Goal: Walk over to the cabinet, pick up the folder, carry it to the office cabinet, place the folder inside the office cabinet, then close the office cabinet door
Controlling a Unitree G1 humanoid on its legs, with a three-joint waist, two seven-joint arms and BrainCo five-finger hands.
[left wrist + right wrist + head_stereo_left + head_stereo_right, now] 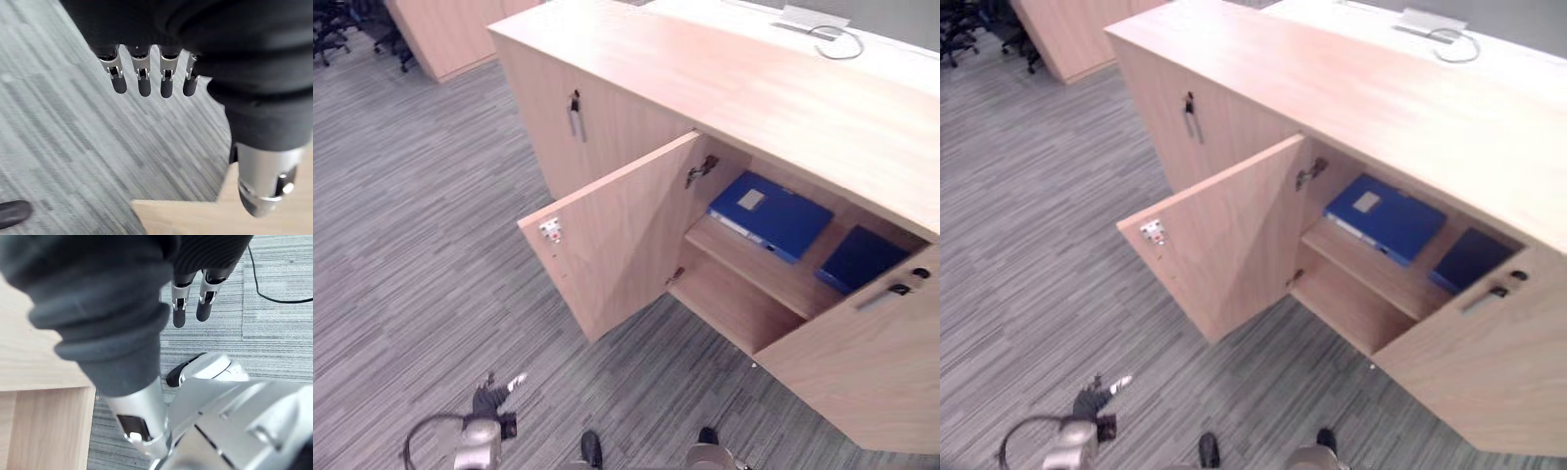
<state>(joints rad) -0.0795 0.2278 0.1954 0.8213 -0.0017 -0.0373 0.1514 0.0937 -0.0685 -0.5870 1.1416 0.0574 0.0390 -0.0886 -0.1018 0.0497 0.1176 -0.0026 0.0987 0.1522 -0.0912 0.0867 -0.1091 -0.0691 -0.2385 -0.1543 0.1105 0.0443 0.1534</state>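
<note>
Grey carpet (pixel 411 245); office cabinet (pixel 626 117) door (pixel 617 245) open, blue folder (pixel 771 215) on shelf (pixel 754 271).

Inside the open cabinet (pixel 636 88), the wooden shelf (pixel 754 262) carries a blue folder (pixel 771 215) lying flat. A darker blue folder (pixel 860 258) lies near it to the right, apart

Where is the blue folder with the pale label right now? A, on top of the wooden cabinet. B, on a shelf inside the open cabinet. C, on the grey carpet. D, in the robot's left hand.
B: the blue folder with the pale label lies flat on the upper shelf inside the light wooden cabinet.
</note>
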